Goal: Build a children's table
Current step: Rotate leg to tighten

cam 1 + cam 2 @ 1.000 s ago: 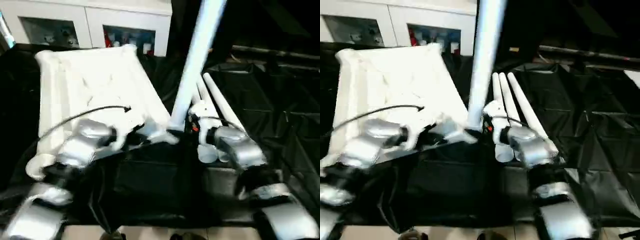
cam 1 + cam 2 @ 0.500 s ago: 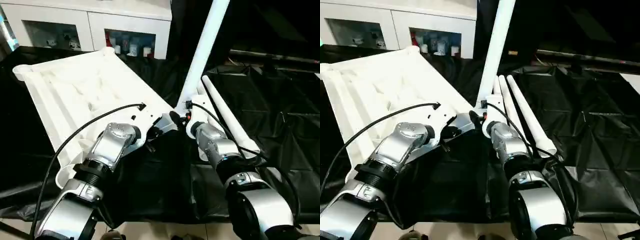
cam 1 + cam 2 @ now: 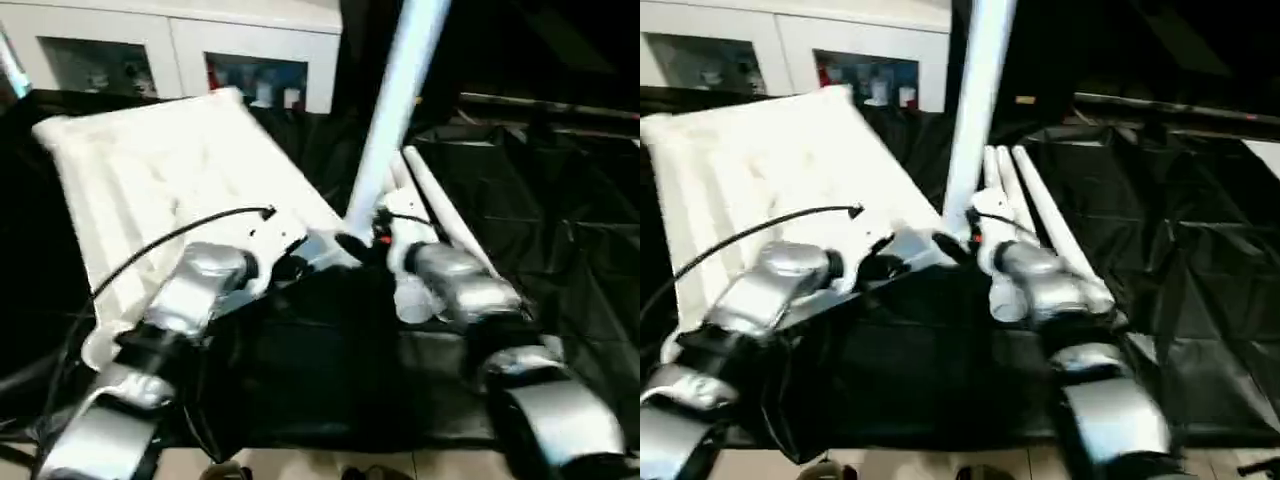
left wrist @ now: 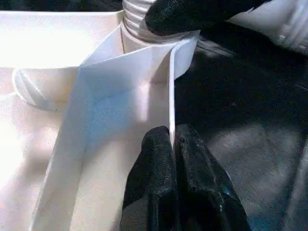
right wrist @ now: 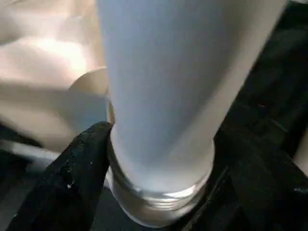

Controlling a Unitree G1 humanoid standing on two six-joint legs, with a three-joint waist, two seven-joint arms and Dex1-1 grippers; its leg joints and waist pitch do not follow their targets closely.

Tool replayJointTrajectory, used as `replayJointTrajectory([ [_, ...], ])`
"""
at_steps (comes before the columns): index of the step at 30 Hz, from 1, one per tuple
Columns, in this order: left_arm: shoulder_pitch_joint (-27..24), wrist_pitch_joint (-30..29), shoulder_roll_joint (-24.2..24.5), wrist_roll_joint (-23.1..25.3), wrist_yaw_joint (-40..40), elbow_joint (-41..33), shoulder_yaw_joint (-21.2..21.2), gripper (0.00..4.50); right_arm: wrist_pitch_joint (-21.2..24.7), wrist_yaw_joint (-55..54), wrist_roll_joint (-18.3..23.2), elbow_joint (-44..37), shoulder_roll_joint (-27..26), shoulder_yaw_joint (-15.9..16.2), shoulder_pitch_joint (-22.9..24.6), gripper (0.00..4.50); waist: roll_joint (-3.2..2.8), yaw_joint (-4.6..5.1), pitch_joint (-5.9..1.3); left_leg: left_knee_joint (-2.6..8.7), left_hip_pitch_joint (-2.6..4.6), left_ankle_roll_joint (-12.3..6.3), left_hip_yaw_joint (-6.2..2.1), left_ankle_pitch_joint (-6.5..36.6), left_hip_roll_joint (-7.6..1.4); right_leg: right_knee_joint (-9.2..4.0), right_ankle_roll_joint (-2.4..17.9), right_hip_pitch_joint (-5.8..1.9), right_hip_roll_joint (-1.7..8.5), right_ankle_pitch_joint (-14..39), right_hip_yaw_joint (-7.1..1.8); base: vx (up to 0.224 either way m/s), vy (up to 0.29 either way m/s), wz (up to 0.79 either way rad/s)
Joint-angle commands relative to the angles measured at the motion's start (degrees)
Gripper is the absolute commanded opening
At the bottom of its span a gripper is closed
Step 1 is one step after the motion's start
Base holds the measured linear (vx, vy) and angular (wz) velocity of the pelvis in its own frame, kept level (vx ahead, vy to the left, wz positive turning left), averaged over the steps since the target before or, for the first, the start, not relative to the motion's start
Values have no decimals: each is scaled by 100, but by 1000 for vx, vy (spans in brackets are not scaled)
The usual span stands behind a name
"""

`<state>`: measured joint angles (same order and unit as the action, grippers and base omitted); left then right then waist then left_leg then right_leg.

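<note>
The white table top (image 3: 170, 170) lies underside up on black sheeting. One white leg (image 3: 395, 100) stands upright in its near right corner socket. My left gripper (image 4: 172, 132) is shut on the thin rim (image 4: 171, 86) of the top, just beside that socket. My right gripper (image 5: 166, 144) straddles the foot of the leg (image 5: 163, 86), one black finger (image 5: 72, 178) resting against the threaded base and the other standing a little off it, so the jaws are open. In the left eye view both grippers meet at this corner (image 3: 335, 250).
More white legs (image 3: 440, 215) lie side by side on the black sheet (image 3: 560, 230) to the right of the standing leg. A white cabinet with glass doors (image 3: 180, 50) stands behind the table top. The sheet's front edge runs below my forearms.
The head camera has hardly moved. Both grippers stay at the near corner and the leg still stands upright in its socket.
</note>
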<state>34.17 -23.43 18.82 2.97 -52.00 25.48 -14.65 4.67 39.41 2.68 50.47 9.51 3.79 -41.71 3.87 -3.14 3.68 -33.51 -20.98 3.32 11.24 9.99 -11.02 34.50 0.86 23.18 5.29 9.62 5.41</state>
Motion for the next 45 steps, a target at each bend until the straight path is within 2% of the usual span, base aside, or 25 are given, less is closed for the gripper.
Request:
replayJointTrajectory([
  [1,-197,204,77,-254,-446,-18,-93,0,43,352,-21,-199,258,59,84,375,-30,-16,-401,397,82,-76,-118,1414,-277,-435,1061,-228,395,1734,-345,0,0,0],
  [2,-267,309,215,-343,-792,-171,-156,0,91,750,33,-348,404,141,134,375,-39,-18,-403,396,81,-103,-113,1333,-280,-409,1131,-230,392,1576,-349,0,0,0],
  [4,-299,348,280,-387,-957,-241,-184,0,124,949,54,-425,468,176,159,375,-42,-28,-421,383,68,-175,-107,1110,-289,-343,1251,-257,381,1172,-351,0,0,0],
  [7,-311,347,358,-401,-1129,-295,-215,0,138,1275,25,-491,561,290,176,375,-43,-20,-411,383,72,-167,-100,1069,-281,-319,1357,-266,367,1021,-350,0,0,0],
  [10,-300,378,384,-387,-1159,-276,-215,0,132,1279,-43,-463,566,359,163,375,-42,-25,-407,380,89,-139,-93,1149,-283,-335,1358,-261,378,1139,-359,0,0,0],
  [13,-297,391,390,-400,-1171,-272,-204,0,156,1219,-14,-414,516,313,138,361,-29,-29,-395,389,89,-48,-106,1312,-283,-373,1243,-260,395,1530,-360,0,0,0],
  [14,-300,389,394,-409,-1176,-280,-203,0,161,1246,2,-428,511,302,142,334,-31,-27,-393,391,90,-41,-109,1318,-284,-376,1228,-256,393,1557,-360,0,0,0],
  [21,-318,377,408,-436,-1177,-287,-192,0,221,1383,139,-552,444,257,217,284,-30,-23,-400,385,89,-51,-105,1256,-283,-359,1240,-256,384,1433,-361,0,0,0],
  [24,-251,279,325,-318,-847,-110,-144,0,407,869,245,-473,215,58,305,277,-28,-17,-402,386,76,-58,-106,1180,-279,-349,1237,-267,381,1365,-363,0,0,0],
  [25,-242,276,316,-306,-815,-93,-141,0,422,819,246,-458,199,43,304,275,-34,-15,-391,394,84,-28,-106,1236,-276,-363,1223,-247,381,1456,-364,0,0,0],
  [27,-130,170,188,-172,-392,122,-82,0,546,425,209,-326,91,-25,292,274,-29,-6,-381,401,97,34,-111,1381,-272,-388,1170,-237,377,1692,-361,0,0,0],
  [28,-33,96,78,-67,-51,318,-42,0,636,37,188,-220,-29,-98,276,274,-37,4,-357,404,124,119,-113,1615,-265,-448,1064,-201,385,2118,-364,0,0,0],
  [29,59,28,-33,27,274,501,-9,0,699,-425,159,-95,-158,-174,246,274,-38,5,-354,408,128,153,-131,1708,-265,-462,1008,-201,391,2296,-355,0,0,0],
  [30,146,-15,-154,89,583,670,39,0,749,-884,150,43,-288,-263,207,274,-38,20,-338,411,151,242,-138,1845,-260,-504,913,-166,396,2612,-350,0,0,0],
  [33,328,-159,-483,188,1179,964,93,0,769,-2016,211,431,-643,-503,91,273,-34,35,-326,395,196,300,-173,2170,-242,-593,665,-133,420,3288,-312,0,0,0],
  [34,362,-174,-555,220,1292,1011,85,0,752,-2235,231,500,-734,-559,69,273,-33,46,-310,385,219,292,-181,2324,-229,-649,521,-92,419,3574,-291,0,0,0],
  [35,431,-203,-750,251,1544,1091,92,0,687,-2570,310,652,-958,-661,9,273,-61,74,-304,384,238,295,-188,2486,-230,-693,435,-61,420,3737,-278,0,0,0],
  [37,523,-247,-1017,257,1857,1189,117,0,589,-2951,354,838,-1242,-744,-81,273,-75,75,-309,368,306,345,-223,2714,-224,-751,308,-41,404,3855,-200,0,0,0],
  [38,574,-237,-1144,259,1999,1248,121,0,467,-2971,349,910,-1374,-727,-134,273,-96,101,-308,400,310,342,-252,2944,-234,-786,248,-72,390,3742,-138,0,0,0],
  [39,623,-204,-1224,265,2094,1324,132,0,379,-2994,340,949,-1457,-743,-173,329,-102,103,-309,417,306,344,-262,2992,-241,-784,250,-86,384,3660,-129,0,0,0],
  [40,656,-172,-1271,268,2143,1372,137,0,326,-3023,320,964,-1504,-748,-205,329,-126,109,-304,441,324,356,-266,3117,-252,-797,276,-82,378,3500,-122,0,0,0],
  [41,686,-116,-1304,272,2162,1418,138,0,266,-3009,349,984,-1552,-796,-257,343,-110,120,-309,452,321,361,-273,3162,-254,-789,296,-92,378,3426,-117,0,0,0],
  [42,696,-65,-1304,272,2124,1427,126,0,221,-2959,374,988,-1568,-832,-305,349,-114,153,-301,478,284,379,-300,3280,-252,-768,317,-113,381,3375,-114,-8,52,0],
  [43,671,-27,-1268,264,1998,1382,90,0,163,-2905,333,989,-1550,-789,-343,371,-95,230,-314,518,191,391,-341,3289,-256,-730,319,-193,395,3305,-104,9,57,-15],
  [45,651,-12,-1248,260,1943,1355,75,0,131,-2879,307,992,-1538,-760,-359,379,-96,260,-359,559,67,389,-373,3010,-270,-657,382,-305,431,3026,-142,9,55,-18],
])
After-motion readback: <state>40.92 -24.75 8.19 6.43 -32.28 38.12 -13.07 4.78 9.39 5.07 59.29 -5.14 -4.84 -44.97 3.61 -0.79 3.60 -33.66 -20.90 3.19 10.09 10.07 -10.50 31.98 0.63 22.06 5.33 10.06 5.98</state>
